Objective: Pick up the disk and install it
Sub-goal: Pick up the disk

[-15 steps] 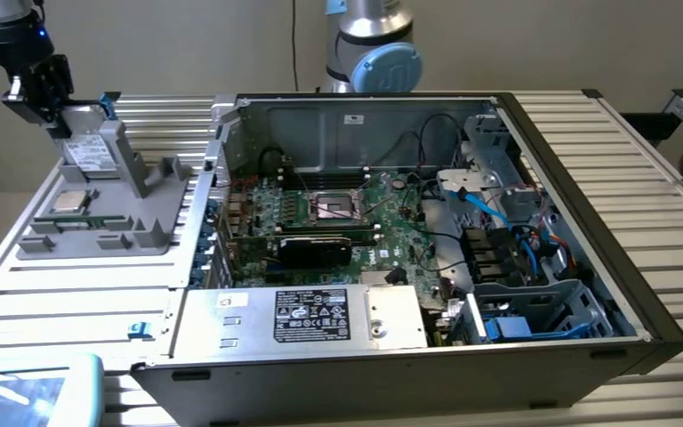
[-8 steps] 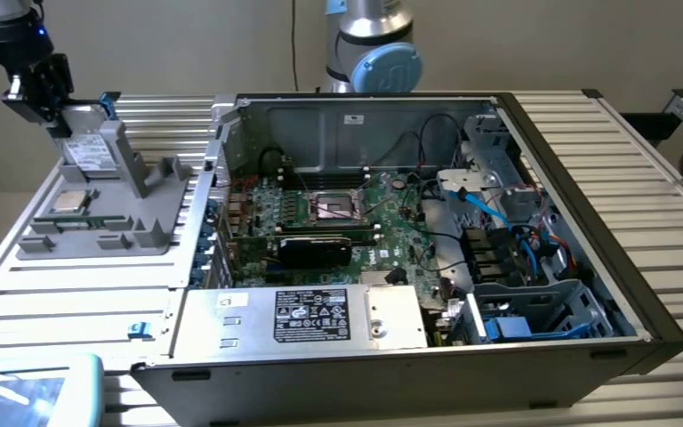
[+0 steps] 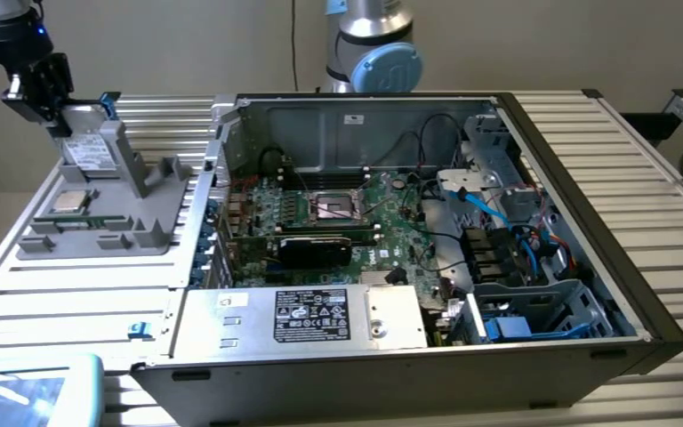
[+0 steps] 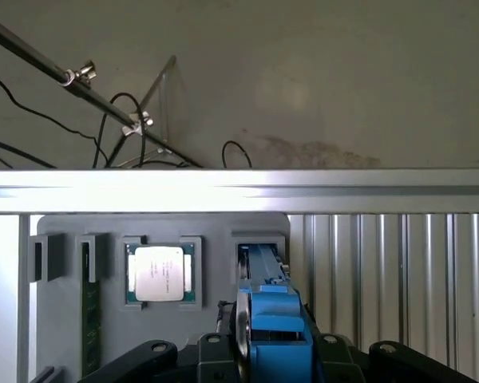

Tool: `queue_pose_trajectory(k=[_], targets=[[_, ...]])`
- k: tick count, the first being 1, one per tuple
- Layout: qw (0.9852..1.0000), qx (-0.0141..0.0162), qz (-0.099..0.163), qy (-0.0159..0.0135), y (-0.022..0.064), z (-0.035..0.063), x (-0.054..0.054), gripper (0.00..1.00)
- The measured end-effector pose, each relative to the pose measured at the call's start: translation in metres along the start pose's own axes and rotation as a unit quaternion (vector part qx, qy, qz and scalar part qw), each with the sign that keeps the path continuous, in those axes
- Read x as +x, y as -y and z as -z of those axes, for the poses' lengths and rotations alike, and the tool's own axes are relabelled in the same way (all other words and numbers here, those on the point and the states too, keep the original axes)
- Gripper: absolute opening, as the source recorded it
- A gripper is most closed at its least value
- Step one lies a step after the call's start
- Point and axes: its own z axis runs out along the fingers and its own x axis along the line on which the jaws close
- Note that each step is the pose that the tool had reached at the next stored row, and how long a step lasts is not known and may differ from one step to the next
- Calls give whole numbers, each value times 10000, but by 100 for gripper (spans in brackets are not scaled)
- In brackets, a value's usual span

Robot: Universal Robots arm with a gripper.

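Observation:
The disk (image 3: 85, 149), grey metal with a white label and a blue carrier tab, stands upright in a slot of the grey holder tray (image 3: 140, 233) at the exterior view's left. My gripper (image 3: 52, 100) is at the disk's upper end. In the wrist view the disk's (image 4: 265, 297) blue-framed edge runs between the black fingers (image 4: 211, 348) of the gripper (image 4: 270, 353), which close against its two sides. The disk's lower end still sits in the holder tray (image 4: 215, 231).
A square silver chip (image 3: 68, 199) (image 4: 159, 272) lies in the tray beside the disk, and a green memory stick (image 4: 89, 309) stands in another slot. The open computer case (image 3: 626, 258) takes up the exterior view's middle and right, with a silver labelled box (image 3: 317, 315) and a blue-railed drive bay (image 3: 529, 313).

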Motion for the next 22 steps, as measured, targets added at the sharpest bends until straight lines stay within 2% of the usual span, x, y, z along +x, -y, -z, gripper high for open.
queue_pose_trajectory(k=[6,7,22], targets=[[10000,-1,0,0,0,-1,0,39],[10000,0,0,0,0,-1,0,46],[9999,1,-155,5,0,-8,-5,46]])
